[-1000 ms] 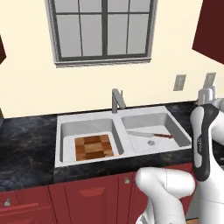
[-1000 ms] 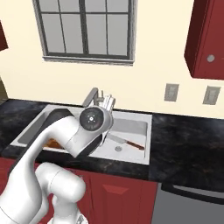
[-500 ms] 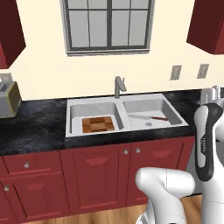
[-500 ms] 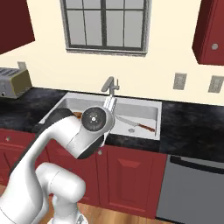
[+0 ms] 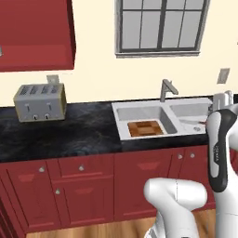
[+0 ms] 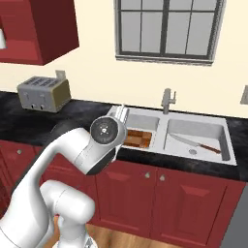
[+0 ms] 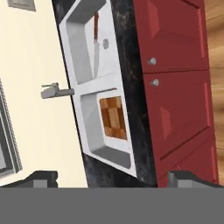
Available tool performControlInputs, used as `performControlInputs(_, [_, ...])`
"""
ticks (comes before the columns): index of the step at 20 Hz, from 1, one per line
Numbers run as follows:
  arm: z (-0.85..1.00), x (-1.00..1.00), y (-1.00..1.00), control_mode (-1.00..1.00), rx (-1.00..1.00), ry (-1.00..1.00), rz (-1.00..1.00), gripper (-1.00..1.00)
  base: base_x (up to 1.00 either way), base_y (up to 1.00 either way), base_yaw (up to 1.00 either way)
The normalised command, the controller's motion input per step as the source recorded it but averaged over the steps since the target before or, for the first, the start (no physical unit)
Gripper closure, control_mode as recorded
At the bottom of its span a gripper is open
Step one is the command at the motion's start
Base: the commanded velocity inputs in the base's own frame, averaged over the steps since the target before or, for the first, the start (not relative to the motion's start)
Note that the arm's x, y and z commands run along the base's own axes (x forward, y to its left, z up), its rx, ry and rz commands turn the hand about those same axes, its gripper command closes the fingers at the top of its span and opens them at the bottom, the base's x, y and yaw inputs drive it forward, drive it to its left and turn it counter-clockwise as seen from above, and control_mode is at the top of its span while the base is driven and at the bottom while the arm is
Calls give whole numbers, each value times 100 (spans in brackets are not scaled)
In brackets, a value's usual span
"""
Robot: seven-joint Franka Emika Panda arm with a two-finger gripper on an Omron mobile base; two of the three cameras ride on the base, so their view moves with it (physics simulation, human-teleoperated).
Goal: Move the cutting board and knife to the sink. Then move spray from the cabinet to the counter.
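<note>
The checkered wooden cutting board [image 5: 144, 128] [image 6: 137, 138] [image 7: 114, 118] lies flat in the left basin of the white sink [image 5: 139, 111] [image 6: 213, 126] [image 7: 81, 52]. In the right basin lies the knife [image 6: 196, 144] [image 7: 95, 41], partly behind my arm in the left base view. My gripper [image 6: 121, 113] [image 5: 222, 98] [image 7: 113, 179] hangs open and holds nothing, in front of the black counter [image 5: 69, 135] [image 6: 82, 111] and away from the sink. The dark red cabinet [image 5: 37, 32] [image 6: 48, 24] hangs at the upper left. A white sliver at its left edge may be the spray; I cannot tell.
A silver toaster [image 5: 39, 102] [image 6: 43, 93] stands on the counter left of the sink. A grey faucet [image 5: 166, 88] [image 6: 167, 100] [image 7: 57, 92] rises behind the basins, under a window. Red base cabinets [image 5: 83, 186] [image 7: 175, 87] run below, above a wooden floor.
The whole picture has shifted: the base has driven back and to the left, bringing the toaster and wall cabinet into view. Board and knife still lie in the sink. The gripper stays open.
</note>
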Motion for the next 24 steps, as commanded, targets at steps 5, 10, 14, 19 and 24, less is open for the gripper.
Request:
performControlInputs(5, [0,0,0,100,0,0,0,-100,3,100,0])
performControlInputs(10, [0,0,0,100,0,0,0,-100,16,100,0])
performControlInputs(14, [0,0,0,100,0,0,0,-100,28,96,0])
performControlInputs(19, [0,0,0,100,0,0,0,-100,44,67,0])
performControlInputs(24, [0,0,0,100,0,0,0,-100,59,41,0])
